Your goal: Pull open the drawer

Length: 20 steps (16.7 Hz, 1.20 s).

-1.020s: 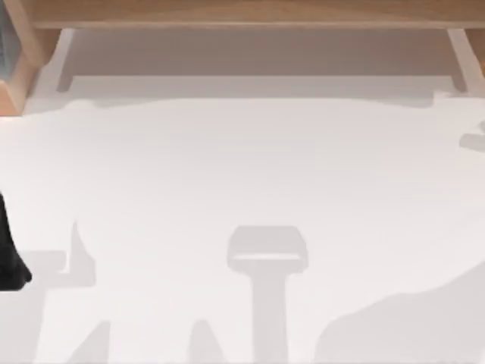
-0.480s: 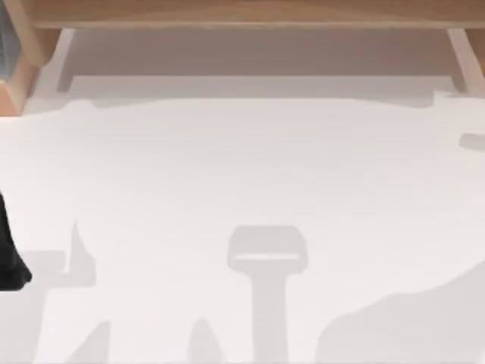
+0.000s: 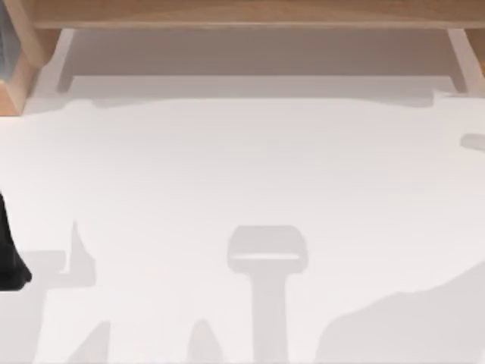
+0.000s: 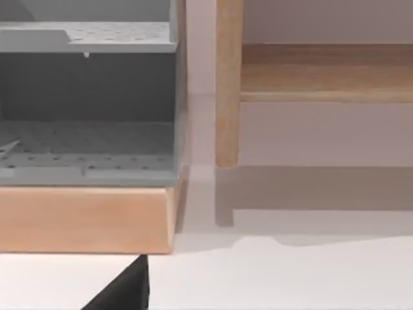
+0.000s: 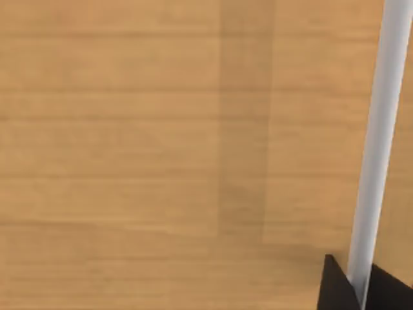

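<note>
From above, the smooth white table [image 3: 242,174] met a pale wooden frame [image 3: 242,14] at its far edge; the left arm [image 3: 9,258] sat dark at the left edge, unmoved from before. The left wrist view showed a grey perforated rack [image 4: 87,97] on a wooden base [image 4: 84,219]. The right wrist view showed the grained wooden drawer [image 5: 161,155], its slim white bar handle [image 5: 377,142] flanked by the right gripper [image 5: 360,287], its fingertips [image 5: 335,287] either side; grip state unclear.

Rendered simulation workspace, plain white table [image 3: 242,189], light wooden furniture frame [image 3: 250,14], grey perforated shelving [image 4: 87,139]
</note>
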Tool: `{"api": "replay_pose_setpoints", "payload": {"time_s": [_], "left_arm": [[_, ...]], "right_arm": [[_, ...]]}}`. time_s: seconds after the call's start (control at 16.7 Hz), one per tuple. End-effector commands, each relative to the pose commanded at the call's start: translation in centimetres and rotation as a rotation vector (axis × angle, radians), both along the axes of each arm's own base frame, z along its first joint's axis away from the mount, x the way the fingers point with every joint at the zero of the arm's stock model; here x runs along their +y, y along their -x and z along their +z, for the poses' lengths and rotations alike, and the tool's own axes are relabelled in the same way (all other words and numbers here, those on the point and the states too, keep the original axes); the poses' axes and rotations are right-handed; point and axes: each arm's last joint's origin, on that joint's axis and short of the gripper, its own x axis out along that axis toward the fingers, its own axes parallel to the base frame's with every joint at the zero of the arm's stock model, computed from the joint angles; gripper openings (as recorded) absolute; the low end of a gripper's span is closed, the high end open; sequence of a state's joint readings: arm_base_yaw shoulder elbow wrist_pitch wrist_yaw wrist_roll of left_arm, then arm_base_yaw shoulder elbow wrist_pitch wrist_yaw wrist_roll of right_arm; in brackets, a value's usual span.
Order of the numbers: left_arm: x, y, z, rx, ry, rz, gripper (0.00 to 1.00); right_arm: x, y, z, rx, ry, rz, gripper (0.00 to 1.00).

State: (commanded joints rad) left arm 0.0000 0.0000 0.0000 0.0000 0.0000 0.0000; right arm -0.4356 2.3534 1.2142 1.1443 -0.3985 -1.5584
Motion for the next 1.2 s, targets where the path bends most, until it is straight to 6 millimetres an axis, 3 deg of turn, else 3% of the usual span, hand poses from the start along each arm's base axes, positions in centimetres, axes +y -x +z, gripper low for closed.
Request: {"api": "replay_pose_setpoints", "payload": {"time_s": [0.24, 0.6, 0.96, 1.2], "left_arm": [[0.0, 0.0, 0.0, 0.000, 0.000, 0.000, 1.00], [0.0, 0.0, 0.0, 0.000, 0.000, 0.000, 1.00], [0.0, 0.0, 0.0, 0.000, 0.000, 0.000, 1.00], [0.0, 0.0, 0.0, 0.000, 0.000, 0.000, 1.00]], "right_arm": [[-0.1, 0.9, 0.1, -0.003, 0.000, 0.000, 0.00], [-0.1, 5.8, -0.2, 0.009, -0.007, -0.004, 0.00], [0.0, 6.3, -0.2, 0.004, -0.005, -0.003, 0.00], [-0.1, 9.0, -0.2, 0.005, -0.005, -0.003, 0.00]]}}
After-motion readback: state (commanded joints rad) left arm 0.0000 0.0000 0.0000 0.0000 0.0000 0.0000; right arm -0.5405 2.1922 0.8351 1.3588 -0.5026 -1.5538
